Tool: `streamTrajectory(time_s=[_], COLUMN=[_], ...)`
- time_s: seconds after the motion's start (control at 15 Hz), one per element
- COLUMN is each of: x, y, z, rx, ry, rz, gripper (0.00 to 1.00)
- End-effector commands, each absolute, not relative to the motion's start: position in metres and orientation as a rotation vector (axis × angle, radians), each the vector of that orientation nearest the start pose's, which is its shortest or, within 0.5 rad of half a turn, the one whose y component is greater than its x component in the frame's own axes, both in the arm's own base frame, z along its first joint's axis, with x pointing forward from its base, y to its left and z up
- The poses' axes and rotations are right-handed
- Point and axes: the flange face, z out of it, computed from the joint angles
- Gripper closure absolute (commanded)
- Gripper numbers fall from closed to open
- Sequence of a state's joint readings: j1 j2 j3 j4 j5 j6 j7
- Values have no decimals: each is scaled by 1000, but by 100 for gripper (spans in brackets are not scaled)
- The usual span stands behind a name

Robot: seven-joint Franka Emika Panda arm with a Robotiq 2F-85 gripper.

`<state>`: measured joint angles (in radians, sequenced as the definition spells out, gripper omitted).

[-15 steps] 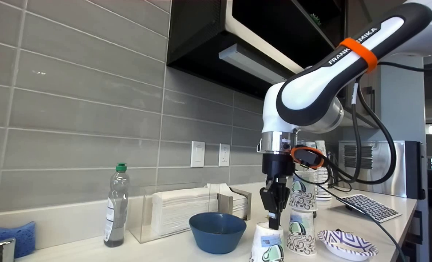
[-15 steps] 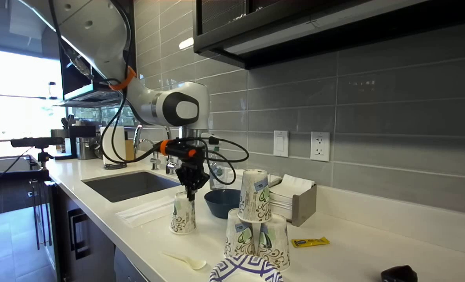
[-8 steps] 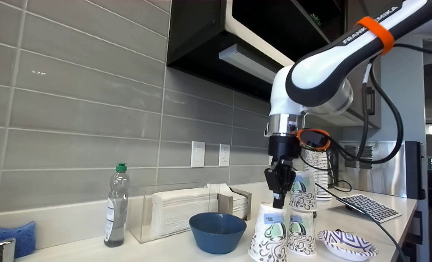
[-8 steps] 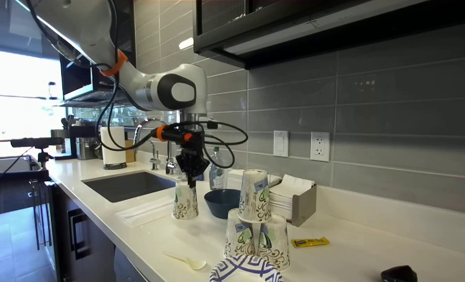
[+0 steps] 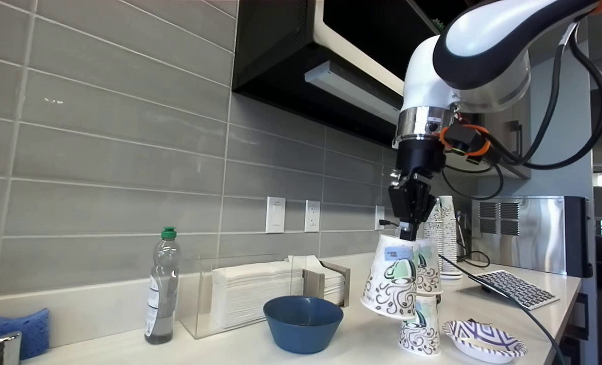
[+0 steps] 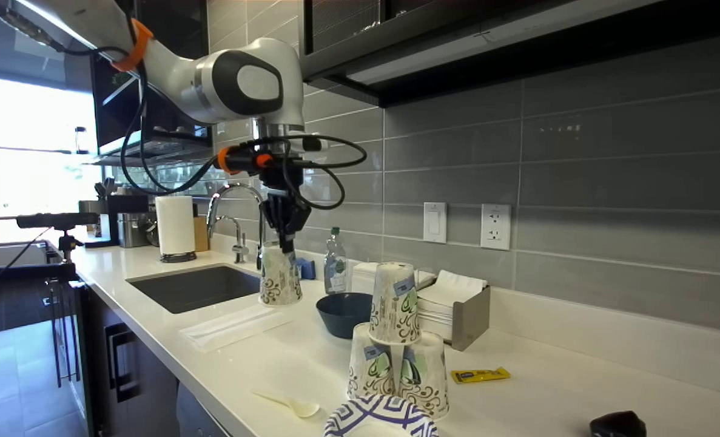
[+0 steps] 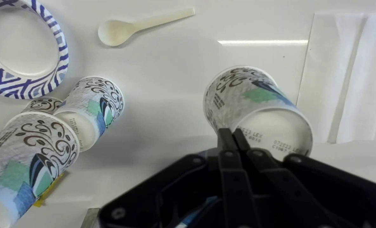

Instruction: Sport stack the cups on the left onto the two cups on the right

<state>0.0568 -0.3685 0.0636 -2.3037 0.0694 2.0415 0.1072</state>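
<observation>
My gripper (image 5: 408, 237) is shut on the wall of an upside-down patterned paper cup (image 5: 391, 281), at its narrow end. It holds the cup in the air, slightly tilted, above the counter; the held cup also shows in the wrist view (image 7: 235, 95). Three like cups form a small pyramid, apart from the held cup. Two upside-down cups (image 6: 370, 367) (image 6: 424, 379) stand side by side, with an upside-down top cup (image 6: 393, 303) resting across them. In an exterior view, the held cup partly hides the top cup (image 5: 428, 268).
A blue bowl (image 6: 343, 318) stands between the held cup and the napkin holder (image 6: 475, 318). A patterned paper plate (image 6: 347, 419) and a spoon (image 6: 302, 408) lie near the pyramid. A sink (image 6: 196, 288) and soap bottle (image 6: 335, 267) are farther off. A cabinet (image 5: 301, 56) hangs above.
My gripper has risen with the cup in its grip, lifting it higher above the counter. The cup now overlaps the pyramid's top cup in an exterior view. The pyramid has not moved.
</observation>
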Motion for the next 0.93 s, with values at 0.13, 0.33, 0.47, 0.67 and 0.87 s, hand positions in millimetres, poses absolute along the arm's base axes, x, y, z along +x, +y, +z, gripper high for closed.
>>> streamTrajectory(time_s=[0.13,0.33,0.47,0.67,0.87], x=[443,423,406,383,371], y=[52,34,15,-16,-46], z=[509,543,566,602,630], rx=[-3106,-3152,-3178,-3202,-3226], ry=[69,177,282,444,565], rz=[-153,-198,-217,-251,-289], gripper=[99,99,99,99,99])
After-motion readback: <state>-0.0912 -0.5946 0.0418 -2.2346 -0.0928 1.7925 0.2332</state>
